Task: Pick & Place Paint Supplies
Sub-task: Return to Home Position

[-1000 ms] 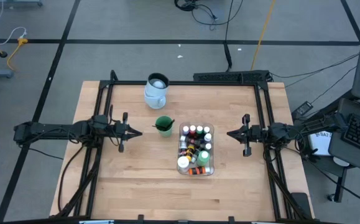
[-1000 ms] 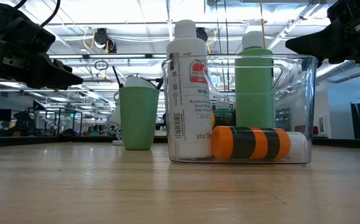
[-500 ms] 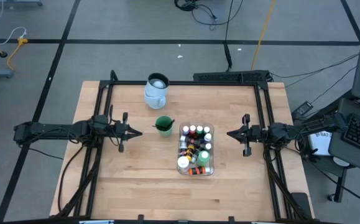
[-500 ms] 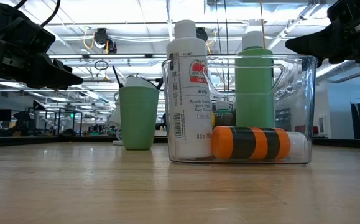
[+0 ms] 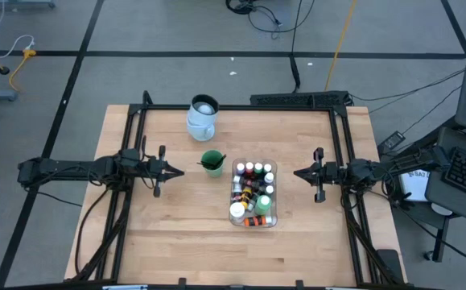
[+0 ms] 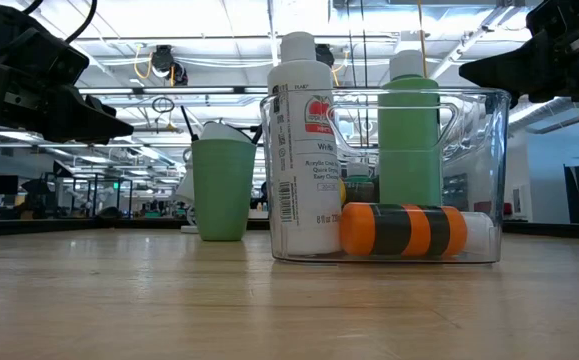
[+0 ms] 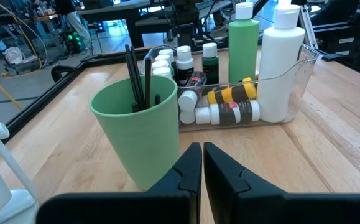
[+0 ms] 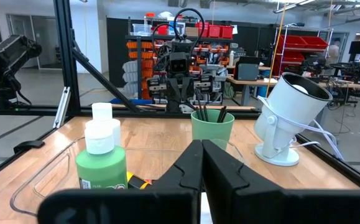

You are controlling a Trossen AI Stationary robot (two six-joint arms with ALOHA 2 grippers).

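high view: paint bottles point(image 5: 253, 189) fill the clear tub point(image 5: 275, 213) mid-table, between left gripper point(image 5: 176, 171) and right gripper point(image 5: 297, 173), apart from both.
low view: white bottle point(image 6: 299, 150) carries a red-logo label, print too small to read.
wrist views: both pincers clenched, empty; brushes point(image 7: 139, 81) stand in the green cup point(image 7: 142, 140).

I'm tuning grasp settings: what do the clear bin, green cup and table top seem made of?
The clear bin looks like glossy rigid plastic: the bottles show through its walls, which catch highlights. The green cup seems matte opaque plastic, evenly coloured without sheen; silicone is possible. The table top looks like pale wood, with plank seams and grain.
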